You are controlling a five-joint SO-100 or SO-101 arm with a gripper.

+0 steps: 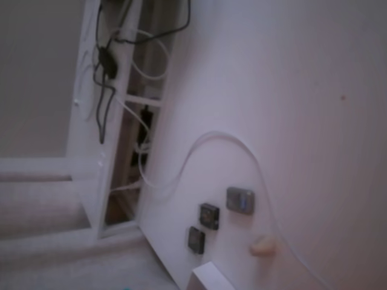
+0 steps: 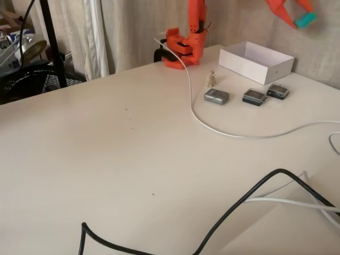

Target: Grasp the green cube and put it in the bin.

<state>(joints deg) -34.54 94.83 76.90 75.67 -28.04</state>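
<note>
- In a fixed view, the orange gripper [image 2: 300, 16] is up high at the top right, in the air above the table [image 2: 133, 154].
- The green cube [image 2: 305, 20] sits between the gripper's two orange fingers [image 2: 278, 8]. The fingers squeeze it from both sides, so the pincer is holding the cube.
- The cube is off the table. It hangs to the right of the white bin [image 2: 256, 62] and higher than it, near the top edge of the picture.
- The white bin is an open box with low walls. It stands near the back edge of the table, by the curtain.
- The arm's orange base [image 2: 183, 48] stands at the back edge too, left of the bin.
- Just in front of the bin lie three small square pads: a grey pad [image 2: 217, 96], a dark pad [image 2: 254, 96] and another dark pad [image 2: 278, 91]. They lie in a row, close but not touching.
- A tiny tan figure [image 2: 212, 78] stands between the base and the bin.
- A white cable [image 2: 212, 127] runs from the base, curves past the grey pad and goes off to the right edge.
- A black cable [image 2: 234, 207] loops over the front of the table.
- The big middle and left part of the table is bare and wide.
- The other fixed view is blurry and tilted. It shows the three pads [image 1: 209, 215], the tan figure [image 1: 263, 246], the white cable [image 1: 208, 138] and a corner of the bin [image 1: 208, 279] at the bottom edge.
</note>
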